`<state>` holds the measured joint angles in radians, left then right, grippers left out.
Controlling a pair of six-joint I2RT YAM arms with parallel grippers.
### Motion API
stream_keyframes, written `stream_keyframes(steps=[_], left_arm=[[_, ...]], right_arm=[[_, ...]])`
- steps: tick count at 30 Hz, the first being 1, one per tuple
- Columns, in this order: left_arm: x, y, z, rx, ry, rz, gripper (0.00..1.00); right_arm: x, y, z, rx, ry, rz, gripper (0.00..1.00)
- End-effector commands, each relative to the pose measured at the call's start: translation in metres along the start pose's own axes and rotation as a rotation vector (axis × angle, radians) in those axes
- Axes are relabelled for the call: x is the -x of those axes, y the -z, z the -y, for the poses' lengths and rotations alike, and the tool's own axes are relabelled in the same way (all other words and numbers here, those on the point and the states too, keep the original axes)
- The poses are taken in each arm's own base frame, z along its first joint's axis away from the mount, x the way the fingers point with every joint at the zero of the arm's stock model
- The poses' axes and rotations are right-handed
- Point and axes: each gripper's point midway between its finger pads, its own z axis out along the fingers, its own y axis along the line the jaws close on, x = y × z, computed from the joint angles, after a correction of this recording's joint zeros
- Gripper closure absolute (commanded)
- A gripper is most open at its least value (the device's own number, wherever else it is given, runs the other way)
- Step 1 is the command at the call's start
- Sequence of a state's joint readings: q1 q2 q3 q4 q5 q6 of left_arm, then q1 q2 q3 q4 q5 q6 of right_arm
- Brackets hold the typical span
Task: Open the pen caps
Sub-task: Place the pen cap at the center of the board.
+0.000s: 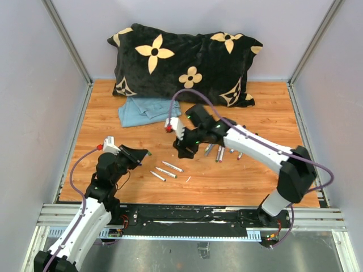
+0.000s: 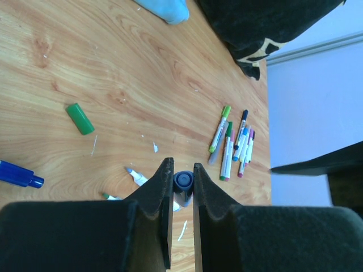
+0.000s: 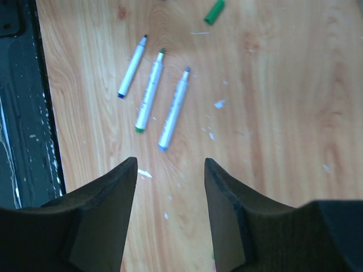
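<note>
Where the two arms lean over the wooden table (image 1: 255,175), the left gripper (image 2: 181,170) has its jaws pressed in on a small blue-grey cap (image 2: 183,180), seen end-on and pinched between the two dark fingers. From those fingertips in the left wrist view, a loose green cap (image 2: 80,118) lies flat on the wood at ten o'clock. A bright blue cap (image 2: 20,174) lies at nine o'clock by the frame's edge, and a bunch of capped pens (image 2: 229,147) lies close together at two o'clock.

The right gripper (image 3: 170,161) hangs above the table with its jaws spread and only bare wood between them. Three uncapped pens (image 3: 150,90) lie side by side at eleven o'clock from its tips, apart from one another.

In the top view, a black flowered pillow (image 1: 187,56) sits at twelve o'clock on the table, and a folded blue cloth (image 1: 142,110) touches its near edge at eleven o'clock.
</note>
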<state>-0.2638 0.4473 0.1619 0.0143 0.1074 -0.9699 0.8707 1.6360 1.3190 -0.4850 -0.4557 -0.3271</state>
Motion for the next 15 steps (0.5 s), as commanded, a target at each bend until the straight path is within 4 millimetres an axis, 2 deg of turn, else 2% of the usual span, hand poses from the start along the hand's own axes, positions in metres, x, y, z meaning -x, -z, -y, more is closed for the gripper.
stream_keyframes(steps=[1,4,8,15], left_arm=[[0.004,-0.003,0.009,-0.047,0.026,0.027,1.00],[0.002,-0.005,0.011,-0.042,0.027,0.029,1.00],[-0.004,-0.011,0.013,-0.023,0.020,0.015,1.00],[-0.012,-0.021,0.017,0.000,0.021,0.009,1.00]], right_arm=[[-0.002,0.057,0.009,0.077,0.046,0.116,0.47],[-0.004,0.079,0.020,0.094,-0.019,0.200,0.45],[-0.008,0.097,0.034,0.078,-0.081,0.266,0.45],[-0.009,0.106,0.041,0.056,-0.110,0.299,0.42]])
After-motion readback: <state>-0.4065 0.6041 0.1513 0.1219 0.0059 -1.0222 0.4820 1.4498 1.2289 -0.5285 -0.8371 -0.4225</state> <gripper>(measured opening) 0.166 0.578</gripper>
